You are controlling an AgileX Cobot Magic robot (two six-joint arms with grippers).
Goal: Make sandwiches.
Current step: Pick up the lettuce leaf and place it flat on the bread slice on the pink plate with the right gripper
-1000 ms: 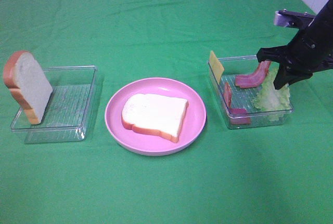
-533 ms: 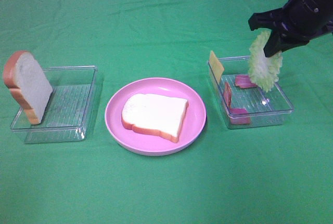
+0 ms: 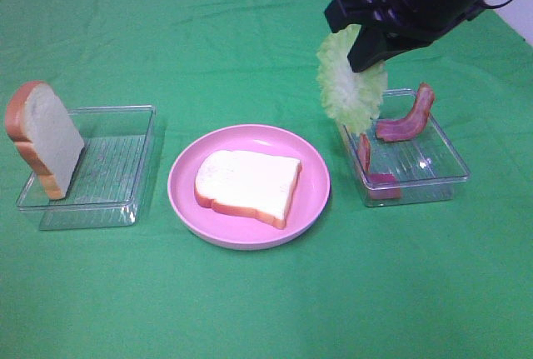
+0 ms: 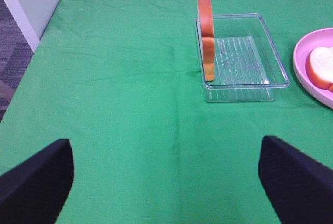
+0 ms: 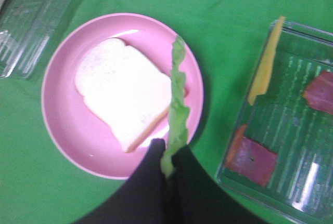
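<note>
My right gripper [image 3: 364, 52] is shut on a pale green lettuce leaf [image 3: 351, 82], which hangs in the air between the pink plate [image 3: 186, 159] and the right clear tray [image 3: 454, 162]. In the right wrist view the lettuce [image 5: 178, 107] hangs edge-on from the gripper [image 5: 167, 157], over the plate's rim [image 5: 65, 125]. One white bread slice [image 3: 247, 186] lies flat on the plate. The right tray holds bacon strips [image 3: 405, 122] and a yellow cheese square [image 5: 266, 67]. My left gripper [image 4: 166, 182] is open, high over bare cloth.
A second bread slice [image 3: 42, 138] stands on edge against the left end of the left clear tray [image 3: 125, 167]. The left wrist view shows that slice [image 4: 206, 34] and its tray [image 4: 244, 63] ahead of the gripper. Green cloth covers the table.
The right gripper has lifted the lettuce out of the right tray and carried it up and left, towards the plate. A bacon strip now leans on the tray's far wall.
</note>
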